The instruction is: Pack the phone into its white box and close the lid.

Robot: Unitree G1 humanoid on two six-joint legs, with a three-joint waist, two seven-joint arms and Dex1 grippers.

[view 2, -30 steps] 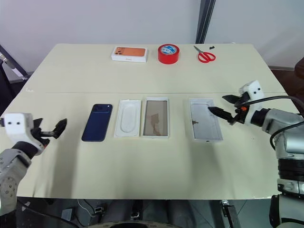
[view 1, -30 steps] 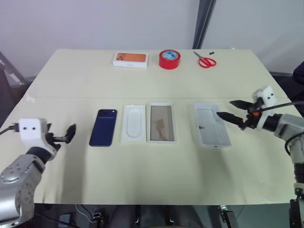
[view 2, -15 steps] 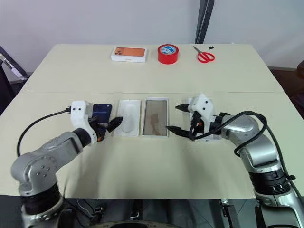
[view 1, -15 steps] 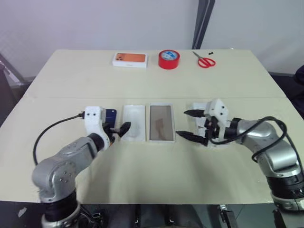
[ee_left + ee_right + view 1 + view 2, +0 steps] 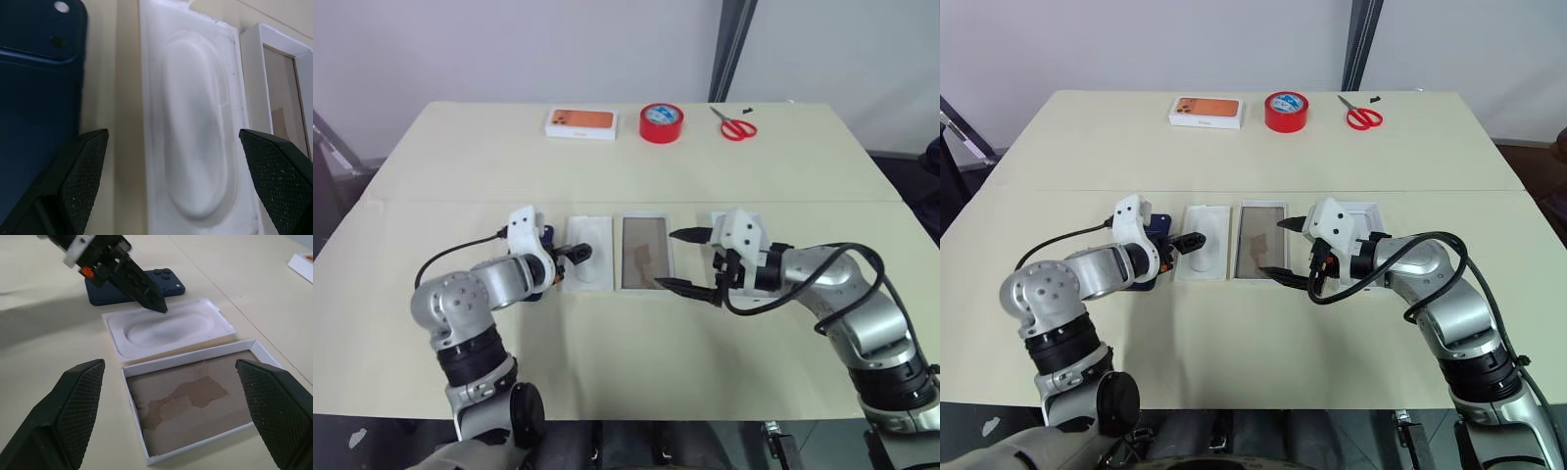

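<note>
The dark blue phone point(image 5: 39, 98) lies flat at the centre left of the table, mostly covered by my left arm. Right of it lies a white insert point(image 5: 588, 257) with an oval recess, then the white box point(image 5: 646, 253) with a brownish bottom. The lid point(image 5: 1367, 208) lies inside-up at the right, largely hidden behind my right hand. My left gripper point(image 5: 570, 257) is open, low over the insert's left edge, one finger point(image 5: 80, 166) above the phone's rim. My right gripper point(image 5: 683, 260) is open and empty, straddling the box's right side.
At the table's far edge stand a white box printed with an orange phone point(image 5: 580, 121), a red tape roll point(image 5: 662, 121) and red scissors point(image 5: 735, 124). The near part of the table point(image 5: 626, 362) is bare.
Both arms have swung inward. The left gripper came from left of the phone to over the insert. The right gripper moved from the lid's right side to over the box. Both stay open.
</note>
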